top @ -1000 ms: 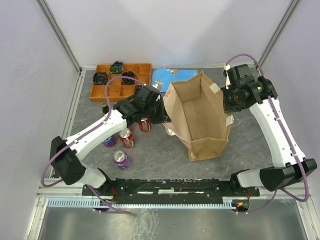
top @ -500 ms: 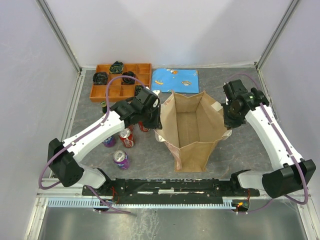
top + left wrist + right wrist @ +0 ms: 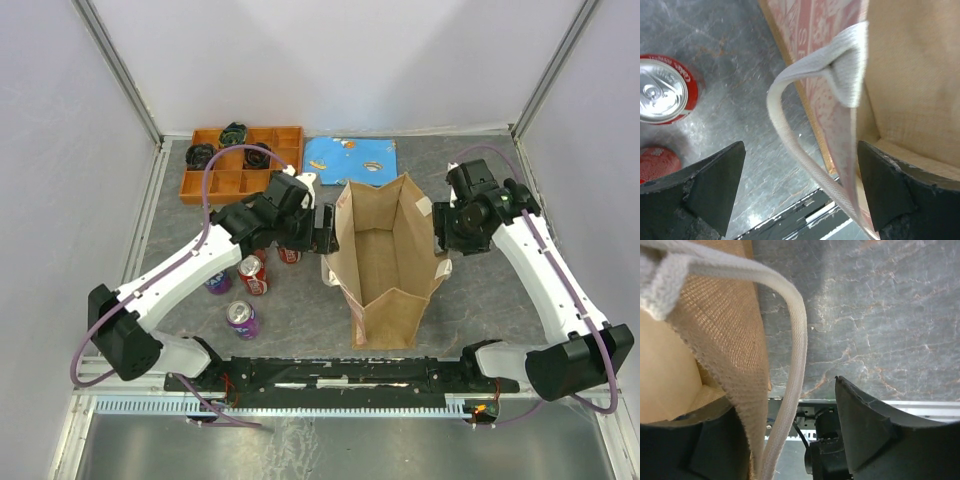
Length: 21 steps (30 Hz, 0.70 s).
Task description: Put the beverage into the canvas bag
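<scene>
The canvas bag [image 3: 386, 312] stands upright and open at the table's middle. My left gripper [image 3: 325, 229] is open at its left rim; in the left wrist view the printed wall [image 3: 837, 107] and an off-white strap [image 3: 785, 131] pass loosely between the wide jaws [image 3: 800, 192]. My right gripper [image 3: 440, 233] is open at the right rim, the woven wall [image 3: 727, 325] and a strap [image 3: 796, 340] lying between its jaws [image 3: 785, 437] unclamped. The beverage cans stand left of the bag: two red ones [image 3: 252, 275] [image 3: 289, 253] and a purple one [image 3: 241, 319]. A red can [image 3: 662, 90] shows below the left fingers.
An orange divided tray [image 3: 222, 185] with dark items sits at the back left. A blue card [image 3: 350, 158] lies behind the bag. Another purple can [image 3: 218, 283] and a green bottle [image 3: 208, 213] stand by the left arm. The black base rail [image 3: 340, 375] runs along the near edge.
Both grippers have opened and let go of the bag's rims. The bag has come down from a tilt to stand upright, nearer the middle and narrower at its mouth.
</scene>
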Each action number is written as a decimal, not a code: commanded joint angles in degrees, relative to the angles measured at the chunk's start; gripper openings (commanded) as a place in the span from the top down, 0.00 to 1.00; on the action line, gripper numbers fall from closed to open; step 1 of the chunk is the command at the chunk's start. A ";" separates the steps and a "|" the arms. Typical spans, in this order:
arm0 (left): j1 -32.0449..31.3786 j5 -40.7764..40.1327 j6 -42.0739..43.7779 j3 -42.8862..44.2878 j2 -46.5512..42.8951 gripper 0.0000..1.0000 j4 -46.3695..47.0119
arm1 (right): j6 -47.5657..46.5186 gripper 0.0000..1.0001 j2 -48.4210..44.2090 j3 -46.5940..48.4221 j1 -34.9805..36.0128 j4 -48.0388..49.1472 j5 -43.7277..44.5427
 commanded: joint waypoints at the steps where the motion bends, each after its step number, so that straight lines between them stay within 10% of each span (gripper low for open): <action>1: 0.23 -0.28 4.50 4.13 -4.15 0.01 9.73 | 0.87 0.25 -1.91 4.58 -0.32 5.16 -3.68; 4: 0.24 -0.62 6.66 7.54 -4.40 0.01 12.09 | 2.11 0.02 -2.00 7.95 -0.31 6.14 -5.28; 10: 2.30 -3.80 12.45 13.92 -5.42 0.01 14.28 | 4.56 0.01 -3.63 15.19 -0.27 7.38 -2.24; 21: 33.28 -1.39 22.35 6.52 -10.79 0.01 13.05 | 3.93 0.01 -5.96 14.77 -0.37 4.19 8.56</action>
